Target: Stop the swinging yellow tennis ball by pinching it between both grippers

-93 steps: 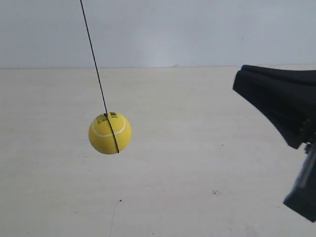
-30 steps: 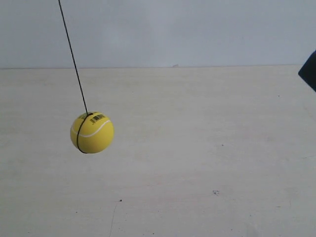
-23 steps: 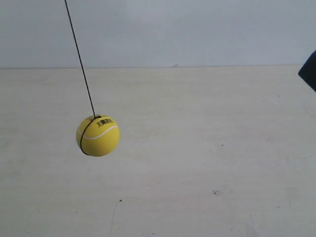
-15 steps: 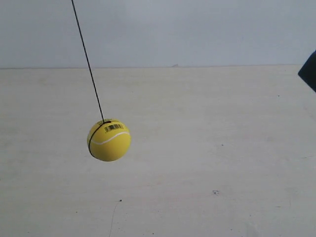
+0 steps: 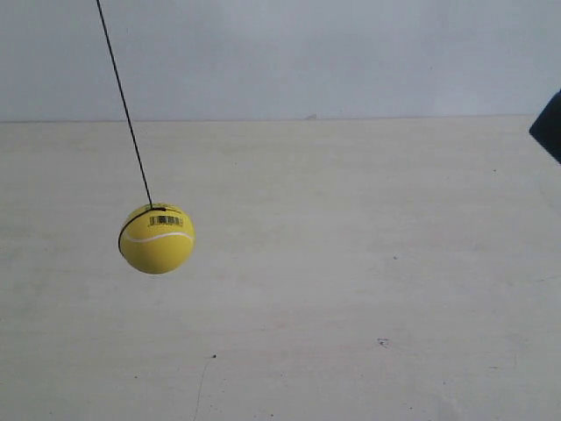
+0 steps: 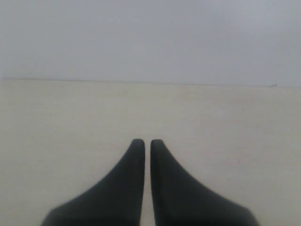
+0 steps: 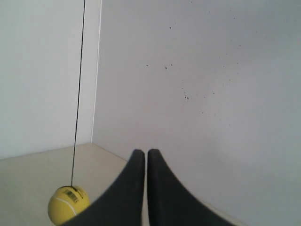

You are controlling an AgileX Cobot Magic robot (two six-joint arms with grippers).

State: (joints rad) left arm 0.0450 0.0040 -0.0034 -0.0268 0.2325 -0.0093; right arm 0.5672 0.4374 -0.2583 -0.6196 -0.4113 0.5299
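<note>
The yellow tennis ball [image 5: 157, 239] hangs on a thin dark string [image 5: 124, 105] over the pale table, left of the exterior view's centre, barcode sticker facing up. It also shows in the right wrist view as the ball [image 7: 68, 205], beside and beyond my right gripper [image 7: 143, 153], whose black wedge fingers are shut on nothing. My left gripper [image 6: 144, 142] is shut too, with only bare table ahead; the ball is out of that view. At the exterior view's right edge a black corner of a gripper [image 5: 550, 127] pokes in, far from the ball.
A pale wooden tabletop [image 5: 351, 289] fills the lower scene, with a plain white wall [image 5: 307, 53] behind it. In the right wrist view a white wall [image 7: 211, 70] stands close alongside the gripper.
The ball swung toward the exterior view's right and lower until half a second ago, then swung back left and slightly up. The black gripper at the right edge has moved mostly out of view since the earliest picture.
</note>
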